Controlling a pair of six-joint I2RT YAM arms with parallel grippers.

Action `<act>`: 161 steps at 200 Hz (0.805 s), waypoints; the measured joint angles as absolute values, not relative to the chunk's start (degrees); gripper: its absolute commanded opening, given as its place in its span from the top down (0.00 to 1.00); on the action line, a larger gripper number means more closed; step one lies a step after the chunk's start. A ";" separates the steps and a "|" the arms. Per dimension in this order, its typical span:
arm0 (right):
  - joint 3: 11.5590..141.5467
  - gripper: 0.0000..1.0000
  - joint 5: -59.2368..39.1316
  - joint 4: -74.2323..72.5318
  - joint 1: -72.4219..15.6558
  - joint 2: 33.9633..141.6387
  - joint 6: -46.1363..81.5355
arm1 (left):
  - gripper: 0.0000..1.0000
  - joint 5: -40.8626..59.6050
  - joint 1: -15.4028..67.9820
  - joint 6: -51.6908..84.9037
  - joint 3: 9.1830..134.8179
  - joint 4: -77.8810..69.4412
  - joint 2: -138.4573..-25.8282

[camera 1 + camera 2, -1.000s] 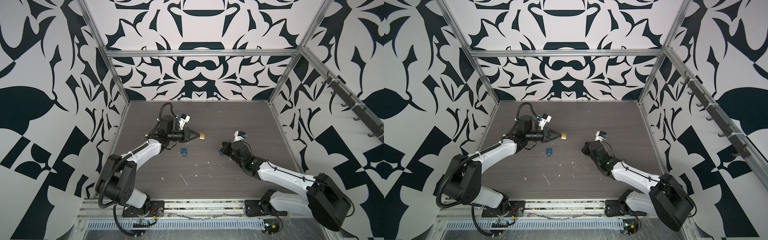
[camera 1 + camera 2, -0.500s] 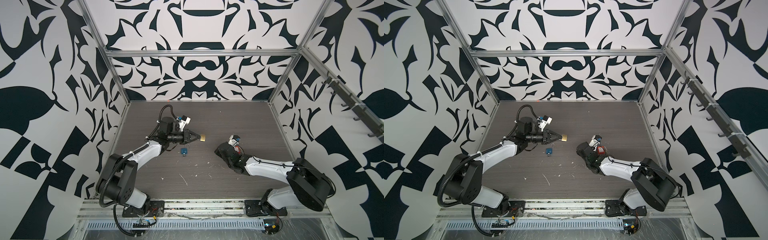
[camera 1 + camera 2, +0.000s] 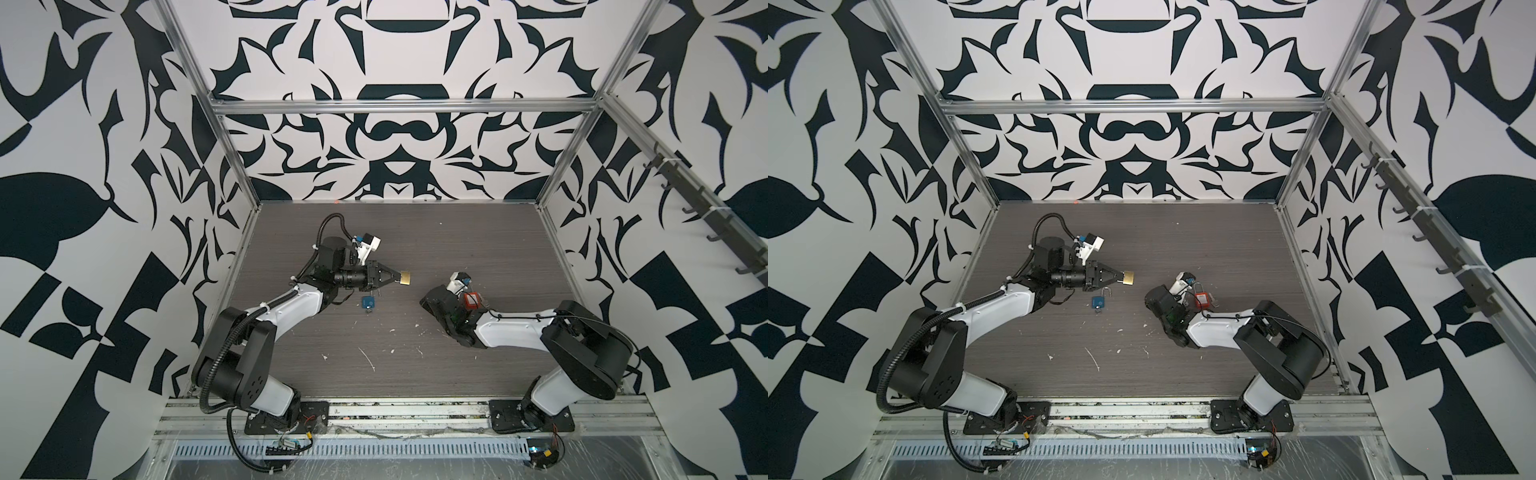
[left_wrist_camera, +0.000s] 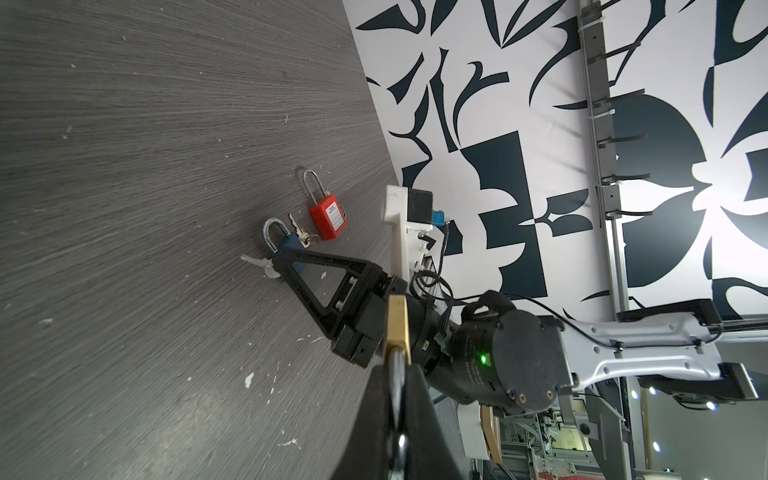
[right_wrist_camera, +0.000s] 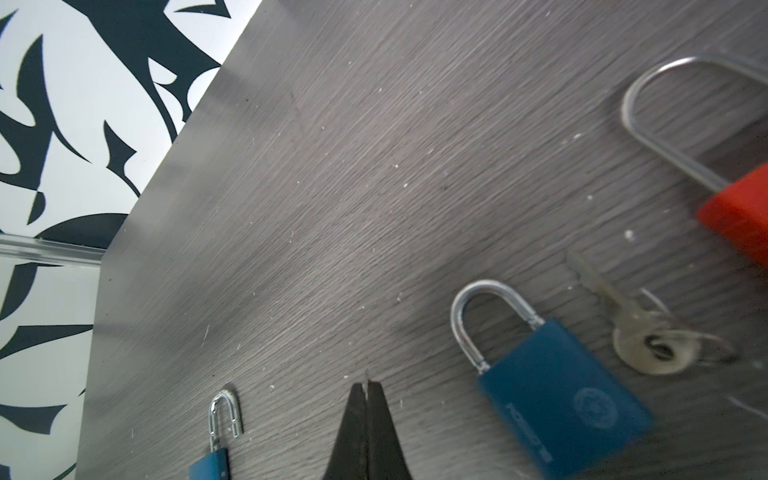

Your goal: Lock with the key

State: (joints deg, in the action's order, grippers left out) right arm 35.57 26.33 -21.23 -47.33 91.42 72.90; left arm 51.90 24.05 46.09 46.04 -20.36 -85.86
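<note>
Left of centre, above the grey wood-grain table (image 3: 457,232), the left gripper (image 3: 397,277) is clamped on the shackle of the small brass padlock (image 3: 406,277). The right gripper (image 4: 277,262), pressed together right of centre, seems to pinch a small silver key (image 4: 254,261) by its end. A grip that thin could easily twist or slip at the keyhole.
</note>
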 measured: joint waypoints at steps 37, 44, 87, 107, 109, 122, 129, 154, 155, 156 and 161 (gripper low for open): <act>35.57 1.00 28.12 -25.28 -49.06 94.78 74.96 | 1.00 51.92 24.05 46.11 44.99 -20.75 -85.86; 35.57 1.00 28.49 -25.61 -49.32 95.29 75.22 | 1.00 51.92 24.05 46.11 44.73 -20.78 -85.86; 35.57 1.00 29.52 -28.47 -49.95 98.74 77.23 | 1.00 51.92 24.05 46.11 44.53 -20.80 -85.86; 35.48 0.98 30.26 -29.45 -50.41 99.13 78.39 | 1.00 51.90 24.05 46.06 44.53 -20.78 -85.86; 35.46 0.97 30.37 -29.45 -50.48 99.13 78.43 | 1.00 51.88 24.05 46.04 44.53 -20.75 -85.86; 35.09 0.91 30.98 -29.74 -51.07 99.09 78.96 | 1.00 51.86 24.05 45.98 44.53 -20.73 -85.86; 34.76 0.85 31.22 -29.89 -51.37 99.04 79.22 | 1.00 51.83 24.05 45.80 44.53 -20.73 -85.86; 33.76 0.76 31.42 -30.13 -51.90 99.00 79.31 | 1.00 51.64 24.05 45.36 44.53 -20.40 -85.89; 33.74 0.76 31.42 -30.11 -51.92 98.98 79.37 | 1.00 51.62 24.05 45.34 44.53 -20.38 -85.89; 33.71 0.76 31.42 -30.11 -51.92 98.96 79.44 | 1.00 51.62 24.05 45.34 44.53 -20.36 -85.89; 33.56 0.74 31.40 -30.17 -51.96 98.91 79.35 | 1.00 51.62 24.05 45.30 44.53 -20.32 -85.89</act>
